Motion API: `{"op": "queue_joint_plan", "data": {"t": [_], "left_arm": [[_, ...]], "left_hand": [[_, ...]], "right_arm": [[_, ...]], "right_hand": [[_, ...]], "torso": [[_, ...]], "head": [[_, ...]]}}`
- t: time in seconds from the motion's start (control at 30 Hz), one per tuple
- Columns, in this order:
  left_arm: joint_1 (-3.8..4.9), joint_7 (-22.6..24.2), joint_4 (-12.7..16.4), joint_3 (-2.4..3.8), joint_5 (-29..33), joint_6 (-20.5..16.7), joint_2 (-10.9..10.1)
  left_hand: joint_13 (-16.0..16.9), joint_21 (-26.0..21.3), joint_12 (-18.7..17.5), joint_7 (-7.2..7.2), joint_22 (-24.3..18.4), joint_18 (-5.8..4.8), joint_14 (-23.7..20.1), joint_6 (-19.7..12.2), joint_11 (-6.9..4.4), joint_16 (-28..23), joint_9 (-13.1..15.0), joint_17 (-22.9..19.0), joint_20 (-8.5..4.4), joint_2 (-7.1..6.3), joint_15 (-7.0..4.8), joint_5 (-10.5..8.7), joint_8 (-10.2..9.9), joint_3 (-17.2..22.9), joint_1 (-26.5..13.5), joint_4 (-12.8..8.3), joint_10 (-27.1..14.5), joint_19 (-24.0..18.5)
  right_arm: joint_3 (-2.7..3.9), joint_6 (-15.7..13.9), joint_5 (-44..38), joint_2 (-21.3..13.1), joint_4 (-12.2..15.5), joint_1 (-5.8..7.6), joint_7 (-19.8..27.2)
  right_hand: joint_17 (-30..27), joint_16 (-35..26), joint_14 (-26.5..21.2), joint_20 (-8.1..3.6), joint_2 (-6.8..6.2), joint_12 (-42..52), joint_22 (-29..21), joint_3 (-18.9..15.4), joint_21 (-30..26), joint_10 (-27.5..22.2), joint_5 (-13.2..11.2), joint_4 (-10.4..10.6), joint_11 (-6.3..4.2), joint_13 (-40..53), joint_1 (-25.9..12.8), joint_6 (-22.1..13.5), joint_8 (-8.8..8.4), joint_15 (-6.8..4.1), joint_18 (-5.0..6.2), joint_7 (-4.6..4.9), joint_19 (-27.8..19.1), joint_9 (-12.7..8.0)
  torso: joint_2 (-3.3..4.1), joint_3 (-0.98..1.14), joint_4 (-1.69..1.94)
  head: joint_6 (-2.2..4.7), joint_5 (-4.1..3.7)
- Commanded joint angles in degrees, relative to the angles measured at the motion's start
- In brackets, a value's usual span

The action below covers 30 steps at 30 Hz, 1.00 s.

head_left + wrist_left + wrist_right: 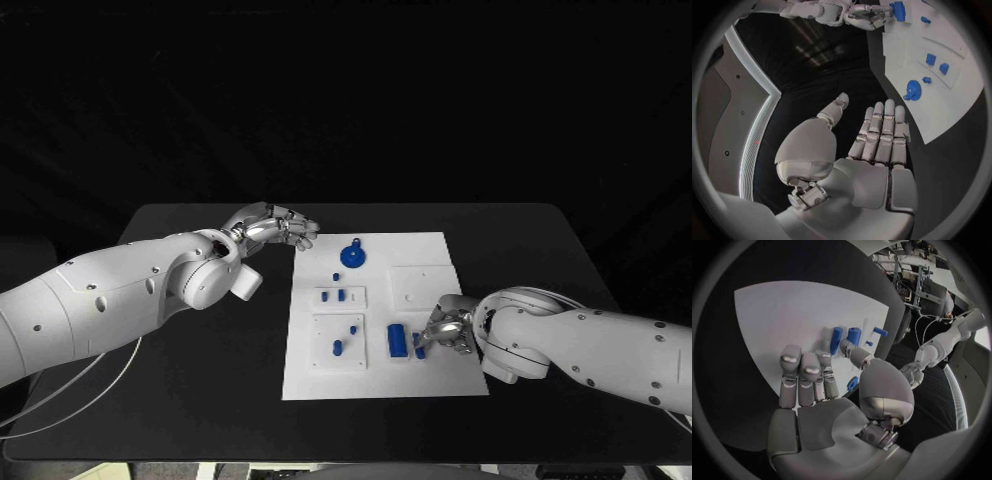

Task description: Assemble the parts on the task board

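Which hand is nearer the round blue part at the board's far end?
Left. The left hand hovers off the board's far corner, a short way from the round blue part; the right hand is over the board's right side.

We see a black tabletop [188,400]; the white board [433,380] lies flat on its middle, small blue parts [395,339] upon it.

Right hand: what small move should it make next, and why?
Probably close its fingers on the blue part just beside them. The right hand is low over the task board, fingers apart and holding nothing, while the left hand waits open off the board's far corner.
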Motion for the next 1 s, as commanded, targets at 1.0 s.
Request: {"op": "queue_joint_plan", "data": {"t": [1.0], "left_arm": [[0.03, 0.4, 0.0, 0.03, 0.3, 0.7, 0.0]], "left_hand": [[-0.1, -0.3, 0.2, -0.07, 0.7, 0.77, 0.3, -0.3, 0.23, -0.3, -0.1, 0.2, 0.01, 0.34, 0.05, 0.13, 0.2, 0.1, -0.3, 0.1, 0.1, 0.3]], "right_arm": [[-0.03, 8.2, -3.5, -2.4, 1.1, -0.14, 3.2]], "right_hand": [[-0.2, -0.3, -0.1, -0.85, -5.21, 0.0, -0.4, -6.0, -0.7, -1.2, -0.1, 0.9, 0.04, -0.1, -1.3, -0.9, -0.69, -0.24, 1.66, 0.46, -0.3, 0.3]], "torso": [[0.00, 0.04, -0.07]], "head": [[0.19, -0.03]]}}
